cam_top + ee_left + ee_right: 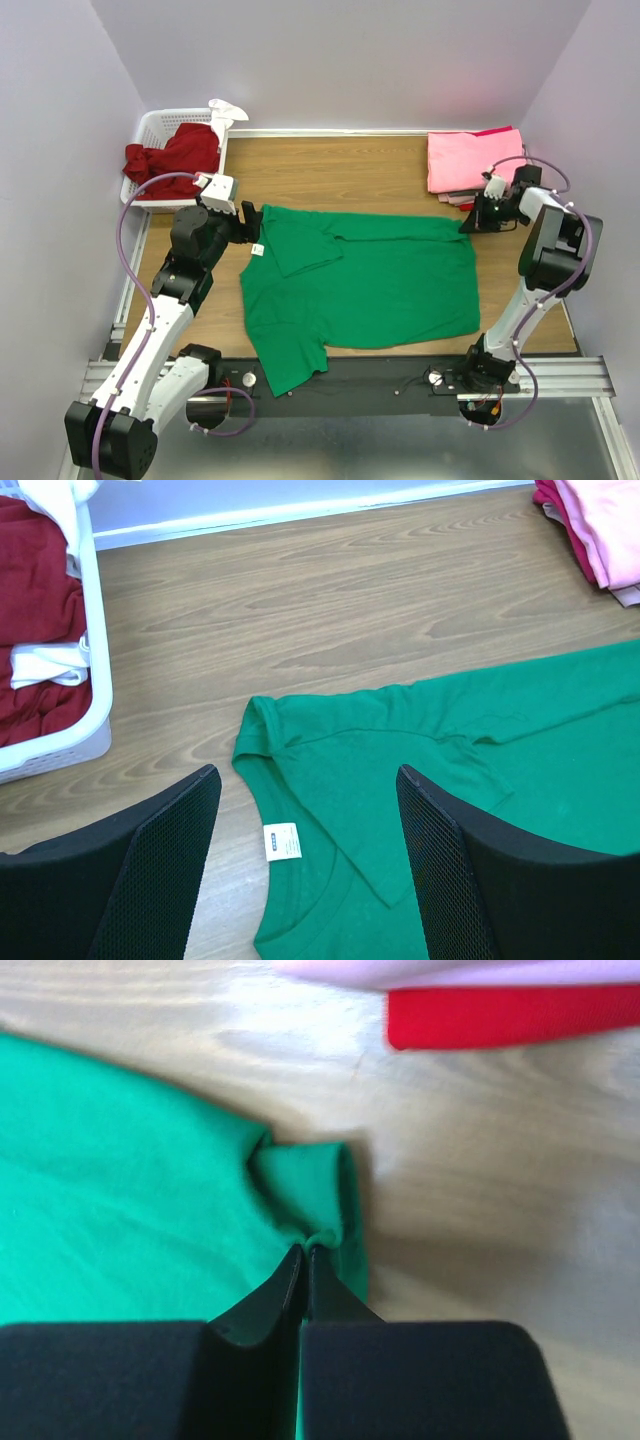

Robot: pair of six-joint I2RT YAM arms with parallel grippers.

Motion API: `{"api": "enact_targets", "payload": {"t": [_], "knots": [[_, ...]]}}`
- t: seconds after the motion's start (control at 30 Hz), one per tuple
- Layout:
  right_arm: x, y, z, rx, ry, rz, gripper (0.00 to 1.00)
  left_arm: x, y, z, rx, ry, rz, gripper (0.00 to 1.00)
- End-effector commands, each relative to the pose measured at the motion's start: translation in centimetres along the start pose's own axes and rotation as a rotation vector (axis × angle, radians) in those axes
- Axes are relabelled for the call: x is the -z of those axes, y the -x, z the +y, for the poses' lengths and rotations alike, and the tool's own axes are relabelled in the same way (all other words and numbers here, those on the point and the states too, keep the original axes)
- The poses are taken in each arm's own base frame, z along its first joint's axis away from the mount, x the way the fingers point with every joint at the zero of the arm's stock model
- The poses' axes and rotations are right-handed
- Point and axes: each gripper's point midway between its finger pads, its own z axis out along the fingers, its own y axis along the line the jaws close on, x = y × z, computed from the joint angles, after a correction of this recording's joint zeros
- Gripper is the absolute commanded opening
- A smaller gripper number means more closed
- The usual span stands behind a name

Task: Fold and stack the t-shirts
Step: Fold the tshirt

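One t-shirt (370, 285) lies spread across the tabletop (350, 165) middle — a basket (150, 122) holding another shirt (185, 150) behind-left, a folded stack (465, 160) behind-right.

Bright, even light leaves only faint shadows beside the green t-shirt (380, 290), the top and left wrist views sharp, the right wrist view blurred, with pale glare on the tabletop (480, 1180) beyond the shirt.

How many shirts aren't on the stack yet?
2: green shirt spread mid-table, red shirt in the basket far left. Others may hide under it.
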Motion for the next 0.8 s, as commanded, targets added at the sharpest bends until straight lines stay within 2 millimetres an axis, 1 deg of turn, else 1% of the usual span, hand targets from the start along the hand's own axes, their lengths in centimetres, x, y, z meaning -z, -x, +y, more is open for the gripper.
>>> {"api": "enact_targets", "payload": {"t": [0.0, 0.07, 0.1, 0.13, 0.17, 0.2, 0.3, 0.4, 0.53, 0.57, 0.6, 0.67, 0.7, 0.77], "knots": [[3.7, 2.6, 0.3, 0.161, -0.113, -0.124, 0.08, -0.1, 0.8, -0.2, -0.015, -0.016, -0.021, 0.79], [4.6, 2.9, 0.2, 0.208, -0.152, -0.146, 0.08, -0.1, 0.8, -0.2, -0.013, -0.015, -0.019, 0.79], [4.8, 2.5, 0.1, 0.220, -0.165, -0.142, 0.12, -0.1, 0.9, -0.2, -0.013, -0.016, -0.021, 0.79], [5.2, 2.6, 0.4, 0.235, -0.165, -0.149, 0.18, -0.1, 0.8, -0.2, -0.013, -0.016, -0.021, 0.79], [5.1, 2.3, 0.6, 0.248, -0.152, -0.148, 0.25, -0.1, 0.8, -0.2, -0.013, -0.018, -0.019, 0.79], [5.0, 1.8, 0.9, 0.247, -0.133, -0.136, 0.38, -0.1, 0.8, -0.2, -0.015, -0.018, -0.019, 0.79], [4.8, 1.1, 1.4, 0.259, -0.100, -0.120, 0.52, -0.1, 0.7, -0.2, -0.013, -0.015, -0.018, 0.79], [4.7, 1.5, 0.8, 0.231, -0.120, -0.116, 0.53, 0.0, 0.8, -0.1, -0.013, -0.012, -0.019, 0.79], [4.3, 2.7, -0.2, 0.185, -0.146, -0.116, 0.52, -0.1, 0.7, -0.1, -0.013, -0.010, -0.018, 0.79], [4.5, 3.4, -0.5, 0.173, -0.163, -0.128, 0.51, -0.1, 0.7, -0.1, -0.014, -0.010, -0.018, 0.79], [3.9, 3.2, -1.2, 0.155, -0.179, -0.110, 0.51, -0.1, 0.7, -0.1, -0.014, -0.010, -0.018, 0.79], [3.5, 3.7, -1.8, 0.121, -0.185, -0.109, 0.50, -0.1, 0.7, -0.1, -0.014, -0.011, -0.018, 0.79], [2.8, 4.0, -2.1, 0.107, -0.173, -0.102, 0.46, -0.1, 0.7, -0.1, -0.014, -0.011, -0.018, 0.79], [2.1, 4.1, -2.0, 0.078, -0.142, -0.098, 0.45, -0.1, 0.7, -0.1, -0.014, -0.013, -0.016, 0.79]]}}
